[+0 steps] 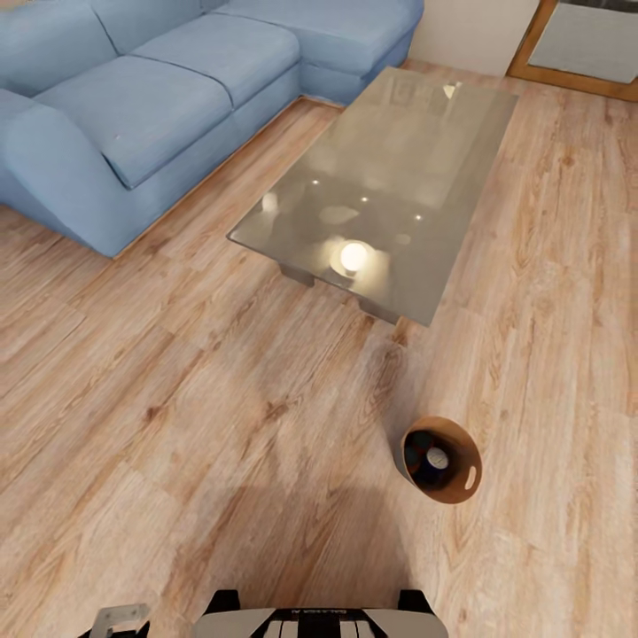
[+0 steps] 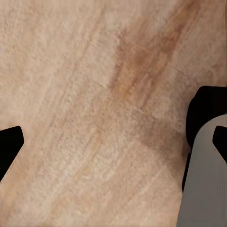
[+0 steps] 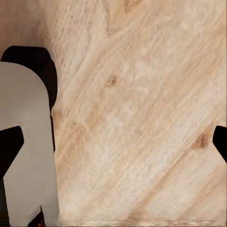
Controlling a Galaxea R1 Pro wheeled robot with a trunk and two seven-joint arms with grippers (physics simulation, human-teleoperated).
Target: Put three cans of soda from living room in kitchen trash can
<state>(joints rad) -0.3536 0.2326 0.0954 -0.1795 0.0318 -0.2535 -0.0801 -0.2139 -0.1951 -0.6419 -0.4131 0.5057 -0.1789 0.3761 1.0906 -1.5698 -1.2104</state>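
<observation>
Trash can (image 1: 440,460) on floor beyond table corner (image 1: 424,321)

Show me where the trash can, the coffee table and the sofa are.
trash can (image 1: 462,490), head view, orange inner wall near the rim.
coffee table (image 1: 416,151), head view, bare glass top.
sofa (image 1: 133,115), head view, seat cushion.

Matt light wood plank floor (image 1: 221,425), glossy grey glass-topped coffee table (image 1: 399,168), soft light-blue cloth sofa (image 1: 142,106), glossy orange-brown-lined bucket (image 1: 461,487)
</observation>
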